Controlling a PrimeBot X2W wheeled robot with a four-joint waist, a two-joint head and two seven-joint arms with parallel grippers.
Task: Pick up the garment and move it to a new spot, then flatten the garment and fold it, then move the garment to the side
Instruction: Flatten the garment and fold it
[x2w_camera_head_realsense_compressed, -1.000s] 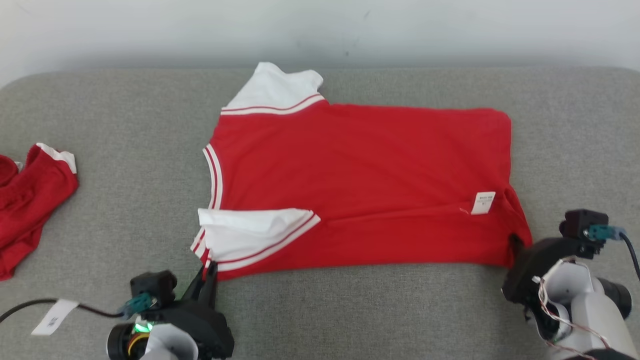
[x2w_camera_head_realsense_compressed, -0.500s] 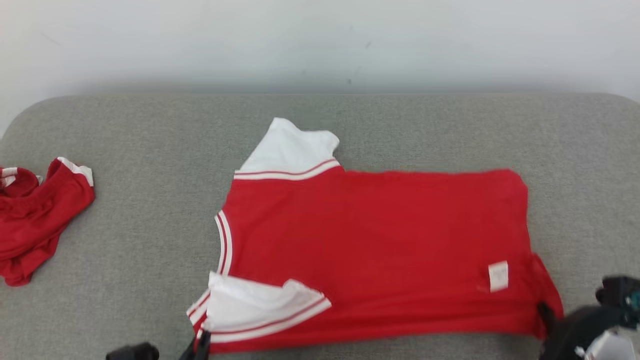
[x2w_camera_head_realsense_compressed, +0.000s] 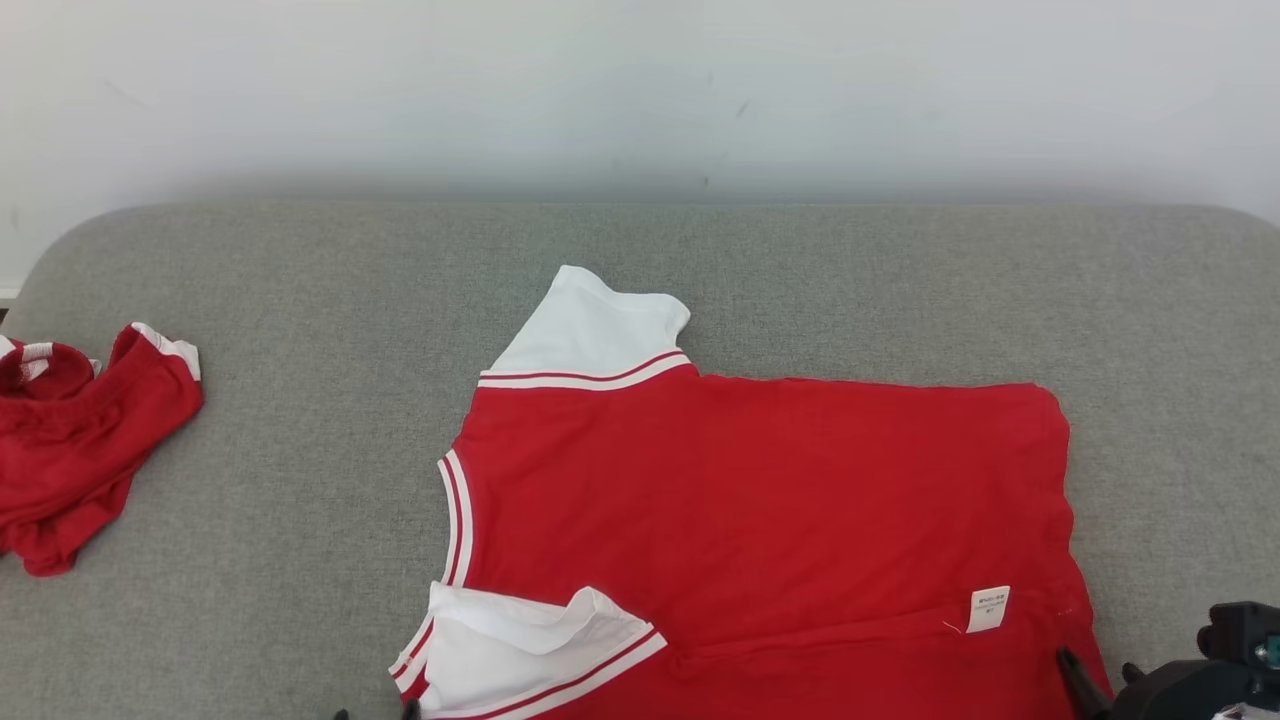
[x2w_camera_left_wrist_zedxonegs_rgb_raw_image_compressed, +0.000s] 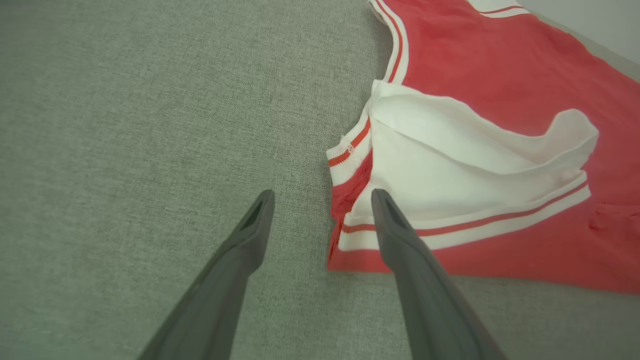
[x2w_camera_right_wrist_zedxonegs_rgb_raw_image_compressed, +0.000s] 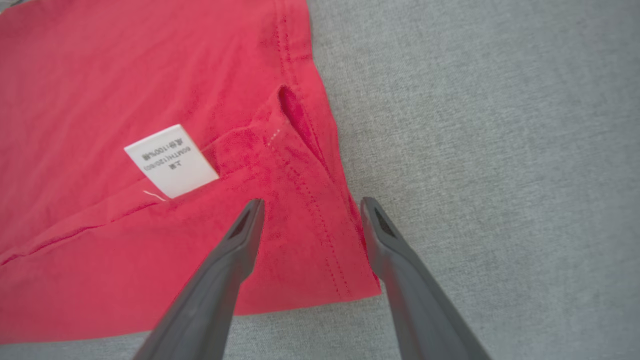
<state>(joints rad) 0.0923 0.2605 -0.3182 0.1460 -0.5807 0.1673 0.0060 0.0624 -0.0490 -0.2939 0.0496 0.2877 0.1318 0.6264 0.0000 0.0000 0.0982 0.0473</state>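
We log the garment (x2w_camera_head_realsense_compressed: 760, 500) mid-worktop (x2w_camera_head_realsense_compressed: 300, 300), spread flat: neck to the robot's left, hem to its right, red body mostly smooth. The near sleeve (x2w_camera_left_wrist_zedxonegs_rgb_raw_image_compressed: 450, 165) is turned in over the body, with its upper lip puckered and standing up a bit. The far sleeve (x2w_camera_head_realsense_compressed: 590, 330) sticks out flat past the far edge. A crease runs along the near side, with the care label (x2w_camera_right_wrist_zedxonegs_rgb_raw_image_compressed: 170, 160) showing just above it, so we read the near long edge as already turned over.

The left gripper (x2w_camera_left_wrist_zedxonegs_rgb_raw_image_compressed: 322, 195) is at the near shoulder corner, jaws wide apart with nothing between them. One finger is over bare worktop and the other crosses the cuff edge in the picture; contact can't be told. The right gripper (x2w_camera_right_wrist_zedxonegs_rgb_raw_image_compressed: 312, 200) is over the hem corner (x2w_camera_right_wrist_zedxonegs_rgb_raw_image_compressed: 320, 250), jaws likewise wide and empty, one finger above cloth and the other beside it.

A second red garment (x2w_camera_head_realsense_compressed: 70, 440) is bunched at the far left, well apart.

Step, our call: the fold stage, with the near-side fold laid and neither gripper holding cloth. Next probably the far side. That means both arms reaching across, pinching the far shoulder and the far hem corner together, and bringing the far sleeve in without dragging the body or lifting the near fold. The puckered sleeve lip may need a press first.
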